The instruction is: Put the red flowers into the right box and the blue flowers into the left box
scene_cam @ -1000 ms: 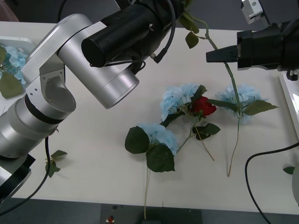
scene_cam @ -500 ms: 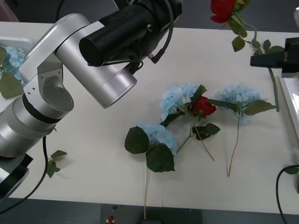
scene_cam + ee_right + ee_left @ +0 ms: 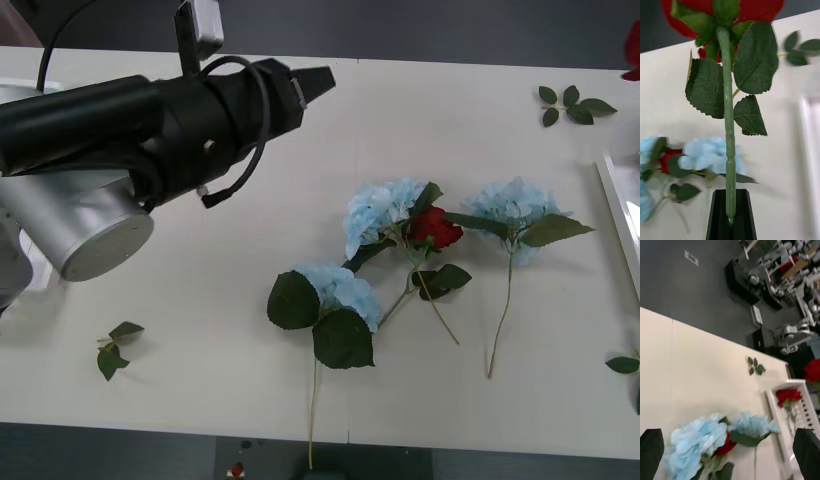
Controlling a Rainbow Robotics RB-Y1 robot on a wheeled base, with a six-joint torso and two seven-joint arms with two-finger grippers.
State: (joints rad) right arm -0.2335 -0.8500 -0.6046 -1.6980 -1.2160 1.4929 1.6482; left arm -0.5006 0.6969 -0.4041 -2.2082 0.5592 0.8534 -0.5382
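Observation:
My right gripper (image 3: 730, 219) is shut on the green stem of a red flower (image 3: 724, 11), held upright above the table; its bloom (image 3: 633, 50) shows at the far right edge. A second red flower (image 3: 437, 228) lies mid-table among three blue flowers (image 3: 385, 215) (image 3: 340, 290) (image 3: 515, 205). The right box (image 3: 618, 210) sits at the right edge, and in the left wrist view this right box (image 3: 772, 408) has a red flower (image 3: 788, 394) in it. My left gripper (image 3: 318, 80) hovers open over the table's far left part, fingers (image 3: 651, 452) wide apart. My left arm hides the left box.
Loose green leaf sprigs lie at the far right back (image 3: 572, 103), near the front left (image 3: 113, 352) and at the right edge (image 3: 624, 365). The flowers' long stems reach toward the front edge. Bare tabletop lies between my left arm and the flowers.
My right arm has carried the red flower rightward and to the edge of the front view. My left arm has swung down and left, its gripper now pointing right over the table.

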